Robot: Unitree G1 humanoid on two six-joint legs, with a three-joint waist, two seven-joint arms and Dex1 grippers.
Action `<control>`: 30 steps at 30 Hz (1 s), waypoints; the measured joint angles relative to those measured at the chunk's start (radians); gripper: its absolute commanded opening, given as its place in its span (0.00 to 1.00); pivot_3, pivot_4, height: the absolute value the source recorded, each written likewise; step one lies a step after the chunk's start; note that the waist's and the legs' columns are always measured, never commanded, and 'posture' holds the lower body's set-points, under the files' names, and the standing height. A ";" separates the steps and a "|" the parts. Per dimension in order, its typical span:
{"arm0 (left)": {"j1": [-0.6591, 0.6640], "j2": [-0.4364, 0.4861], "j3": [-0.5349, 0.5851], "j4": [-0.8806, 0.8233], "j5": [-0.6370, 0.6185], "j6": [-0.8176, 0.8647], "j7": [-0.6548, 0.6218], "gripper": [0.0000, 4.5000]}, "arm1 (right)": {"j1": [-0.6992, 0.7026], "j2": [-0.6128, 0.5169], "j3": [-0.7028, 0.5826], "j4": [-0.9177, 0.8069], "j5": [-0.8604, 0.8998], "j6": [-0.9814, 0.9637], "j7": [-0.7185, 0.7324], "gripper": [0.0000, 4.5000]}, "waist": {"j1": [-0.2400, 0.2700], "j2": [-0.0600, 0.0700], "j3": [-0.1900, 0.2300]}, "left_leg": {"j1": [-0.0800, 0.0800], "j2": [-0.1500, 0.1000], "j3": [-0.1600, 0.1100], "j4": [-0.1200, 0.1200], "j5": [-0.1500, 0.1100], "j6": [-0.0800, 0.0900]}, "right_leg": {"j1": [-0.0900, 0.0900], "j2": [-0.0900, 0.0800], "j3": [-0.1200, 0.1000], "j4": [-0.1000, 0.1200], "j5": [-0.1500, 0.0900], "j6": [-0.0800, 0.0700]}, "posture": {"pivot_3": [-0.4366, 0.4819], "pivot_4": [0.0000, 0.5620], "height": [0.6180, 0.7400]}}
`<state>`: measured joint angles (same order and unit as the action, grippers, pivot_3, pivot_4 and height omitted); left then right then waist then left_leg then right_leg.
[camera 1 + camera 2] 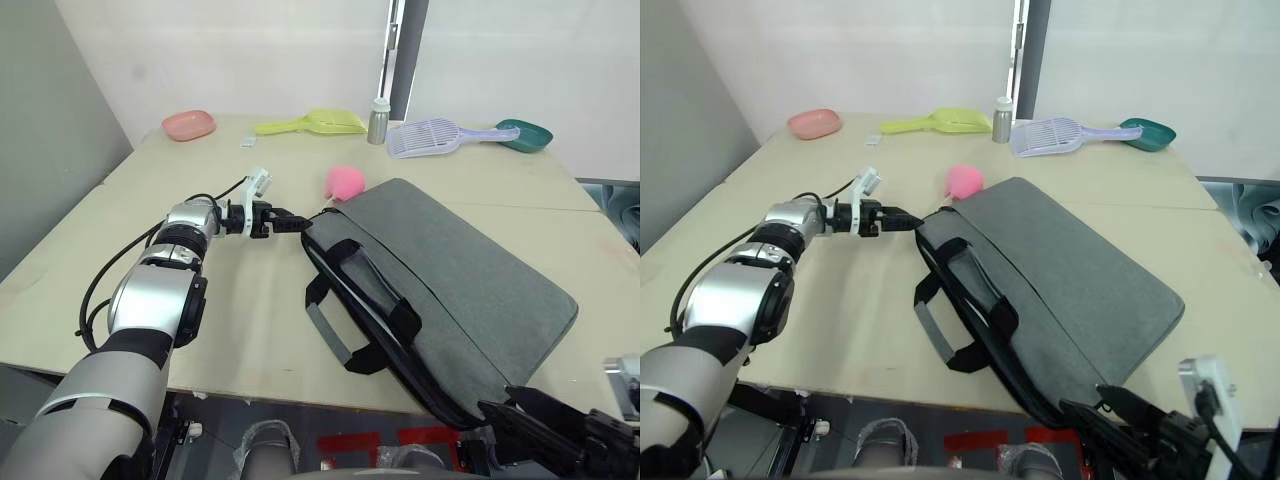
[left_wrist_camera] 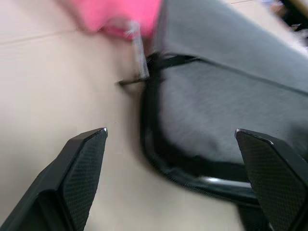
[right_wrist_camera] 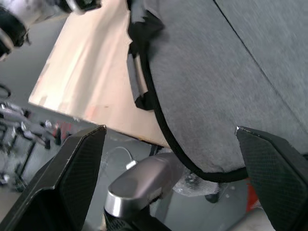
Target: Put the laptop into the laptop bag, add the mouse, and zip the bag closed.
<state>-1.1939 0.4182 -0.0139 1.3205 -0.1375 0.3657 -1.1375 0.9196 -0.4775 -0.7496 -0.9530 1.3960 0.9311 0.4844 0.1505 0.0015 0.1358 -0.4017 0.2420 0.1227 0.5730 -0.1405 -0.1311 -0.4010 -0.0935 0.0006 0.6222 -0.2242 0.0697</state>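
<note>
The grey laptop bag (image 1: pixel 460 280) lies flat and diagonal on the table, its black strap handles (image 1: pixel 360 300) spilling toward the table's left side. My left gripper (image 1: pixel 296 223) reaches to the bag's far left corner and is open, with that corner and its black zipper edge (image 2: pixel 154 125) between the spread fingers. Just in front of the table's front edge, my right gripper (image 1: pixel 505 405) is open at the bag's near corner (image 3: pixel 202 159), which overhangs the edge. The laptop and the mouse are out of view.
A pink plush toy (image 1: pixel 345 182) sits just behind the bag's far corner. Along the back of the table (image 1: pixel 240 330) stand a pink dish (image 1: pixel 189 125), a yellow scoop (image 1: pixel 312 123), a small bottle (image 1: pixel 377 120), a lilac slotted scoop (image 1: pixel 430 137) and a teal scoop (image 1: pixel 524 135).
</note>
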 measured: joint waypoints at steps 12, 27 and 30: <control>-0.004 -0.157 0.138 0.025 -0.008 0.002 0.175 0.94 | 0.031 0.040 0.253 -0.001 -0.093 -0.128 -0.110 1.00 | 0.001 0.000 0.000 | 0.000 -0.002 -0.002 0.001 0.000 0.000 | 0.003 -0.002 -0.001 -0.002 0.001 0.002 | 0.48 0.27 1.00; 0.000 -0.122 0.120 0.027 0.043 0.068 0.021 0.01 | 0.189 0.005 0.254 -0.005 -0.007 -0.245 -0.134 1.00 | 0.004 0.000 0.000 | 0.000 -0.003 -0.002 0.000 -0.001 0.002 | 0.004 -0.003 -0.002 -0.005 0.001 0.003 | 0.48 0.27 1.00; 0.000 -0.108 0.109 0.019 0.061 0.067 -0.002 0.01 | 0.253 -0.025 0.172 -0.003 0.038 -0.269 -0.101 1.00 | 0.000 0.000 0.000 | 0.000 -0.003 -0.002 -0.001 -0.001 0.002 | 0.004 -0.003 -0.001 -0.006 0.001 0.003 | 0.48 0.27 1.00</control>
<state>-1.1935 0.3102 0.0948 1.3394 -0.0763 0.4326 -1.1393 1.1728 -0.5027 -0.5778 -0.9558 1.4337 0.6625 0.3833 0.1506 0.0016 0.1363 -0.4016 0.2394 0.1208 0.5722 -0.1412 -0.1293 -0.3974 -0.0960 -0.0009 0.6165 -0.2228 0.0723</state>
